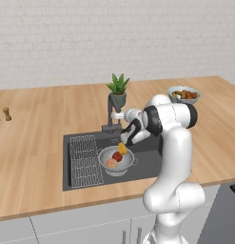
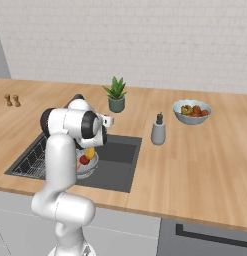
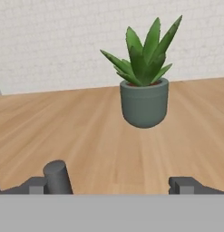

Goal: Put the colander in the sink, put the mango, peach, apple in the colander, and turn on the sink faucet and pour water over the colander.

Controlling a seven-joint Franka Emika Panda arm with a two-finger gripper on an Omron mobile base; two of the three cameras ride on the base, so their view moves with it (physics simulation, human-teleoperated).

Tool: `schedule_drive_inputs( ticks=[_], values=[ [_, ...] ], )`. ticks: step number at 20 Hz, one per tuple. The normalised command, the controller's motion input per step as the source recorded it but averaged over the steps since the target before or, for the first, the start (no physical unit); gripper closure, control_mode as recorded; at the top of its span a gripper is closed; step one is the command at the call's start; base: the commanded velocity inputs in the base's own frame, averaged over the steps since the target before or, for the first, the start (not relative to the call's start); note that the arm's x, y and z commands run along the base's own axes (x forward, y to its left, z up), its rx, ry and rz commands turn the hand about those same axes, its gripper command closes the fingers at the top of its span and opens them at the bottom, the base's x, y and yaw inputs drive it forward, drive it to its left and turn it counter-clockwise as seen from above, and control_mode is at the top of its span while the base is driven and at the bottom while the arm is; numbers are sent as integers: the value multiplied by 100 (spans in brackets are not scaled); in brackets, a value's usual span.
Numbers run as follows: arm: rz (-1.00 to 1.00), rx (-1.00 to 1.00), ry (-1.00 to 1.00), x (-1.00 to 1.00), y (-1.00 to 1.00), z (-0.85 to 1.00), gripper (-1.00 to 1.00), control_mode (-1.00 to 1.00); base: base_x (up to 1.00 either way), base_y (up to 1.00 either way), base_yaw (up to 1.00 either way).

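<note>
The silvery colander point(image 1: 117, 161) sits in the dark sink point(image 1: 147, 162), beside the wire rack. In it lie the yellow mango point(image 1: 122, 147), the red apple point(image 1: 117, 156) and the pinkish peach point(image 1: 112, 164). From the right base view the colander point(image 2: 88, 164) peeks out behind my arm. My gripper point(image 1: 116, 115) hovers by the upper part of the sink faucet point(image 1: 111, 107), above the basin's back edge. It points level toward the potted plant. In the hand view the gripper point(image 3: 120, 183) is open with part of the grey faucet between its fingertips point(image 3: 56, 176). The water is out of view.
A potted plant point(image 3: 144, 86) stands on the wooden counter just behind the faucet. To the right are a grey soap dispenser point(image 2: 158, 131) and a pale bowl of fruit point(image 2: 192, 111). Two small shakers point(image 1: 2, 114) stand far left. A brick wall closes the back.
</note>
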Motion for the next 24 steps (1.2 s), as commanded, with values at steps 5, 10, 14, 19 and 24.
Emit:
schedule_drive_inputs(
  ticks=[5, 10, 14, 19, 24],
  values=[
    [0, 0, 0, 0, -19, 0, -100, -100, 0, 0, 0],
    [0, 0, 0, 0, -48, 0, -100, -100, 0, 0, 0],
    [0, 0, 0, 0, -61, 0, -100, -100, 0, 0, 0],
    [1, 0, 0, 0, -80, 0, -100, -100, 0, 0, 0],
    [0, 0, 0, 0, -75, 0, -100, -100, 0, 0, 0]
  ],
)
